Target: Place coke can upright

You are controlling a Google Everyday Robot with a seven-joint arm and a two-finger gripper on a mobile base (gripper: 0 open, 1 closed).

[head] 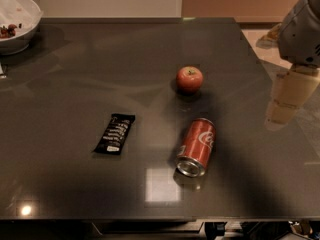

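You have the dark surface [75,184] filling the view; the claw [278,120] hangs by its right edge, its opening impossible to tell; the coke can [196,146] lies on its side near the front, apple [189,79] just behind; possibly a snack bar [115,133] to the left.

The gripper [279,116] hangs at the right edge of the table [65,189]; open tabletop lies between it and the coke can [196,146], which lies on its side; the apple [189,79] sits near the can's far end; the snack bar [115,133] lies well left.
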